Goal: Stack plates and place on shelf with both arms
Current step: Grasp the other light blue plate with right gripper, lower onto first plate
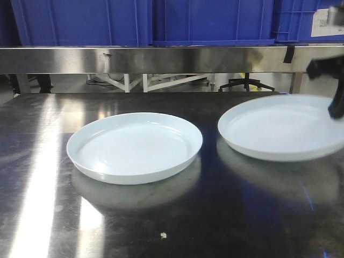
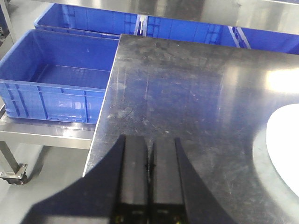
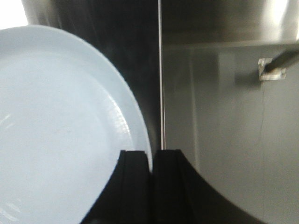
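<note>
1. The left plate (image 1: 134,148) lies flat and right way up on the bench (image 1: 177,220), a little left of centre. Nothing touches it.
2. The right plate (image 1: 279,126) is at the right side of the bench, beside the left plate, with a strip of bare steel between them. Its outline is blurred in the front view, and it cannot be told whether it is clear of the bench.
3. The right gripper (image 3: 152,156) is clenched on the rim of the right plate. In the right wrist view the rim runs in between the two fingers.
4. The left gripper (image 2: 150,149) has its fingers pressed together with nothing between them. It hovers over the bench near the left edge. A plate rim shows at the right border of the left wrist view, well apart from the gripper.
5. The shelf (image 1: 161,58) runs across behind the bench as a long steel rail. Blue crates (image 1: 215,21) stand on it.
</note>
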